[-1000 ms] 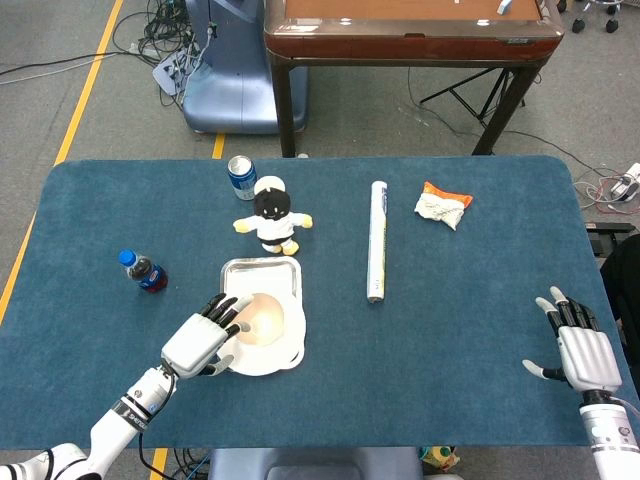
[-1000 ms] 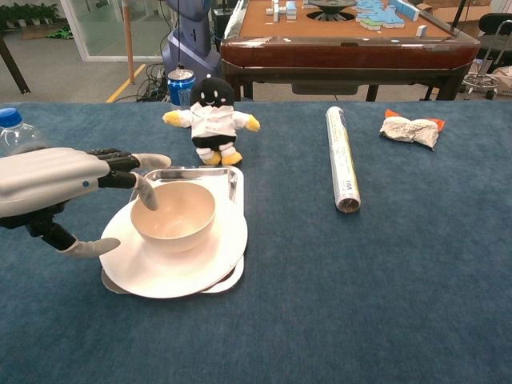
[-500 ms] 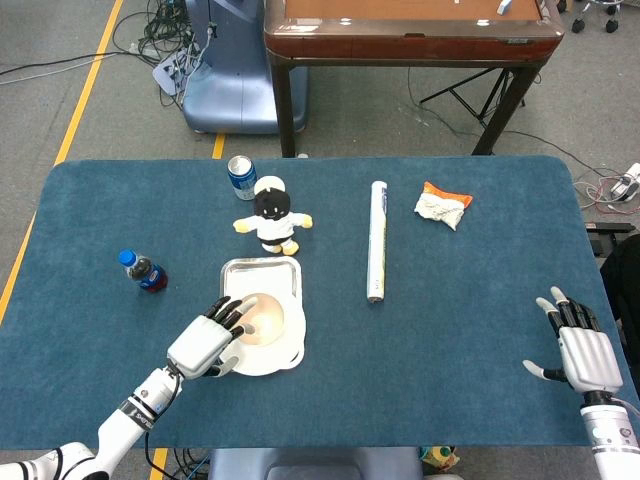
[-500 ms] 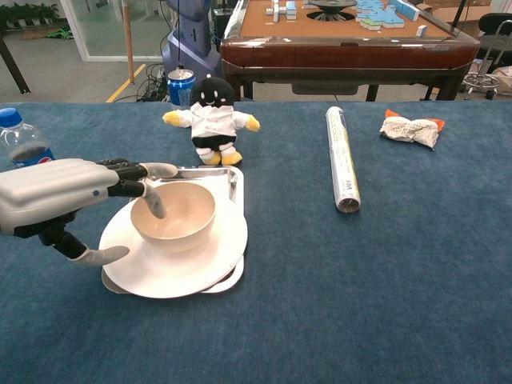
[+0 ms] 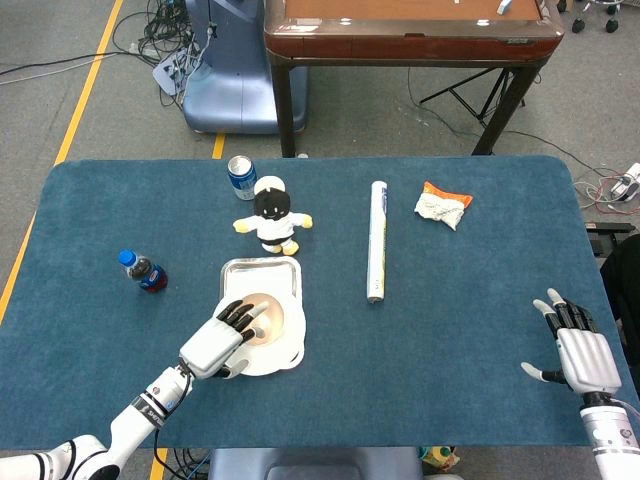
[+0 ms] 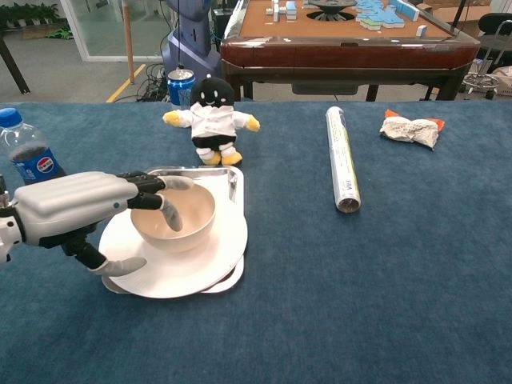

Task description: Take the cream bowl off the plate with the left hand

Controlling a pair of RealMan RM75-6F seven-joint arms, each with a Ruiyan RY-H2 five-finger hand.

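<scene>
The bowl [image 6: 174,215] sits on the plate [image 6: 210,258]. My left hand [image 6: 76,210] reaches over the bowl's left rim, fingers [image 6: 170,215] dipping inside, thumb spread below over the plate; nothing gripped. My right hand [image 5: 584,353] rests well right of the plate, fingers spread, empty.

lab – floor cables [image 5: 170,40] | yellow floor tape [image 5: 85,95] | game table [image 5: 410,25]

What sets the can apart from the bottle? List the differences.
The can is blue metal with a silver top; the bottle is clear plastic with a blue cap and dark drink. The can stands at the far edge behind the doll; the bottle stands nearer, at the left. Both are upright.
</scene>
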